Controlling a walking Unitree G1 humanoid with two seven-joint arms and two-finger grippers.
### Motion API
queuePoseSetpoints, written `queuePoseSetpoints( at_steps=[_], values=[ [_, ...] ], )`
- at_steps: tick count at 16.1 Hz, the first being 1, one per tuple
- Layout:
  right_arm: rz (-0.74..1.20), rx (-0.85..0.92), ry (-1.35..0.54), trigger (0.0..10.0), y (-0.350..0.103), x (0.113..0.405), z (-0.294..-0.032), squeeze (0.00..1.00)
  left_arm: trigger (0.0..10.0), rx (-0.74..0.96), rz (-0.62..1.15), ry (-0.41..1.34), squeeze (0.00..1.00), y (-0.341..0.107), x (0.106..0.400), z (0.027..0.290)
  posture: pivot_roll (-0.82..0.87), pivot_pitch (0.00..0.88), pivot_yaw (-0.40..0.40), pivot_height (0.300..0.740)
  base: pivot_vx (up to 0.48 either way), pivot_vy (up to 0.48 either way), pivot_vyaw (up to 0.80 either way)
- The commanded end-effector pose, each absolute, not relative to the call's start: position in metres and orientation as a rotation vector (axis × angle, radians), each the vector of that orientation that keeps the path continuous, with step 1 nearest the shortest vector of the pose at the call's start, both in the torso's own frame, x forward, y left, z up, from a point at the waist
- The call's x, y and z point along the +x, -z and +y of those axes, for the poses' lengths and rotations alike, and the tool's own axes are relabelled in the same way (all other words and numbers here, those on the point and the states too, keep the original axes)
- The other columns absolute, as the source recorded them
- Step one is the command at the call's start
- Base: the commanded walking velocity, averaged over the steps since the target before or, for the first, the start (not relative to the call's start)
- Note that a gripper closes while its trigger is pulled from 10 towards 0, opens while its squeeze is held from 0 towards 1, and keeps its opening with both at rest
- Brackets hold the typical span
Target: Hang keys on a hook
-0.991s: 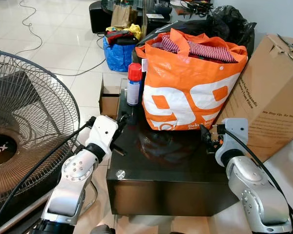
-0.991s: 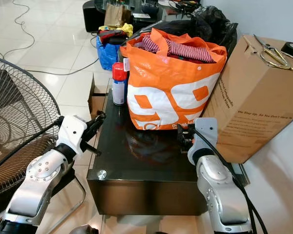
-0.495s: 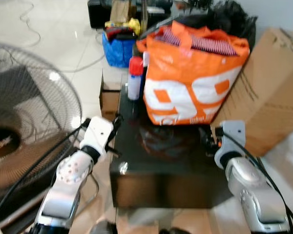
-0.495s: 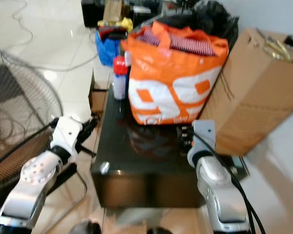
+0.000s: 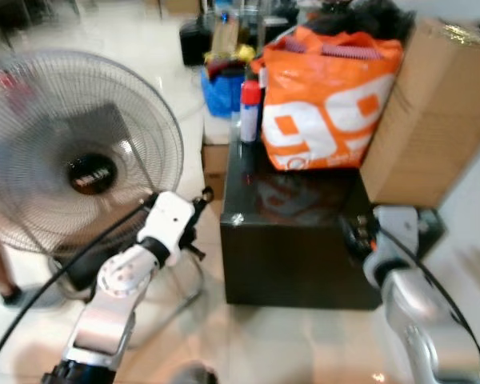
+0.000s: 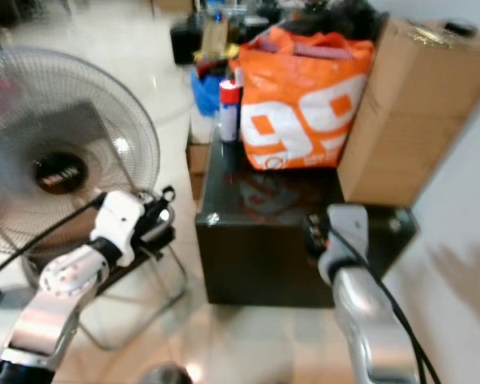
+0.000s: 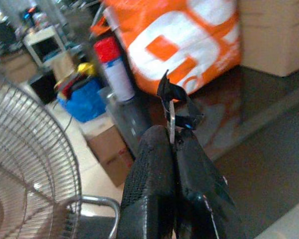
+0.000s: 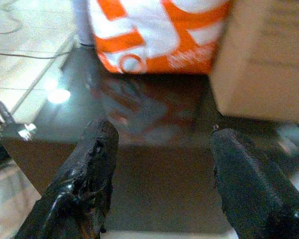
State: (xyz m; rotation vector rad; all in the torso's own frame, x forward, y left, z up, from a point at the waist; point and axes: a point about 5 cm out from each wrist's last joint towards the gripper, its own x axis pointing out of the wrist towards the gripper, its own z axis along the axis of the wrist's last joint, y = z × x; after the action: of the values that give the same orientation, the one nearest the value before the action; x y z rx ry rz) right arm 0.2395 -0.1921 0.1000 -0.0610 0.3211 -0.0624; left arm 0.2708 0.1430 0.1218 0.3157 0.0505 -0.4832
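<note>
The left gripper point(image 7: 172, 144) is clamped on the keys point(image 7: 172, 107); the right gripper point(image 8: 162, 164) gapes empty. Recommendation: maintain the pinch while carrying them to a hook.

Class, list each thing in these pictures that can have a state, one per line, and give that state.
Left gripper: shut on the keys.
Right gripper: open, holding nothing, before the black table.
Orange bag: upright on the table, open at the top, stuffed with cloth.
Spray can: upright, red cap on.
Cardboard box: closed.
Fan: upright.
</note>
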Motion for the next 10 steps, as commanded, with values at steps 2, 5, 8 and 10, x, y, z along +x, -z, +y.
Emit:
queuePoseSetpoints(
  at_steps=[2,5,8,10],
  values=[
    [0.294,-0.063,0.093,10.0,-0.107,0.237,-0.197,0.00,10.0,0.322,0.052,0.499,0.00,-0.123,0.276,0.142,-0.11,0.000,0.038,0.740,-0.246,0.000,0.00],
    [0.297,-0.057,0.133,10.0,-0.108,0.235,-0.201,0.00,10.0,0.315,0.043,0.496,0.00,-0.124,0.280,0.140,-0.12,0.000,0.033,0.740,-0.160,0.000,-0.27],
    [0.289,-0.057,0.180,10.0,-0.111,0.229,-0.205,0.00,10.0,0.293,0.041,0.451,0.00,-0.122,0.283,0.140,-0.13,0.000,0.026,0.740,0.000,0.000,-0.80],
    [0.284,-0.062,0.251,10.0,-0.114,0.223,-0.213,0.00,10.0,0.285,0.039,0.433,0.00,-0.121,0.283,0.140,-0.14,0.000,0.022,0.740,0.000,0.000,-0.80]
  ],
)
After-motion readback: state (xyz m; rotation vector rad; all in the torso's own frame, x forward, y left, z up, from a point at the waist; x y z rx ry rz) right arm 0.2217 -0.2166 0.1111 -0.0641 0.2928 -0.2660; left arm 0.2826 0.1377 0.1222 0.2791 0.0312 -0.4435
